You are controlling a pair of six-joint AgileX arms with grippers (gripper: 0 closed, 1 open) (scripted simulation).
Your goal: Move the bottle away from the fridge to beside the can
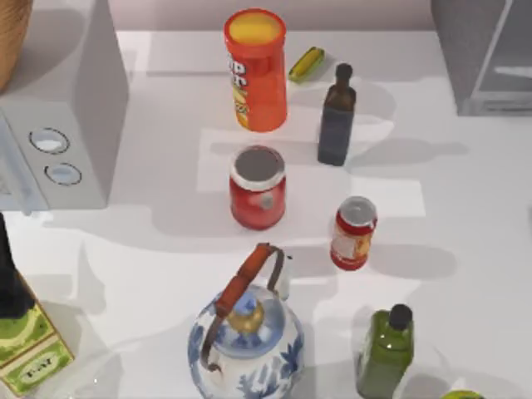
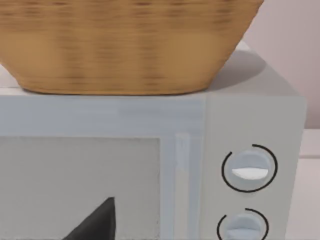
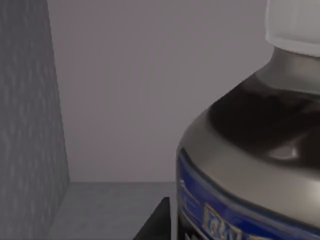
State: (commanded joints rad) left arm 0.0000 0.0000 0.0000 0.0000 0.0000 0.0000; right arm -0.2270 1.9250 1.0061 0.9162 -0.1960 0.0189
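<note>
Bottle point(image 3: 250, 150) inside grey fridge point(image 1: 486, 54), can point(image 1: 353, 233) on table point(image 1: 465, 208)

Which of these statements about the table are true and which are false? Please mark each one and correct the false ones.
1. The can stands upright on the table. True.
2. The bottle with the white cap already stands beside the can. False: the right wrist view shows it close up against grey walls, apart from the can.
3. A woven basket rests on the box with two round dials. True.
4. The orange chips tube lies on its side. False: it stands upright.
5. The dark slim bottle stands between the chips tube and the fridge. True.
</note>
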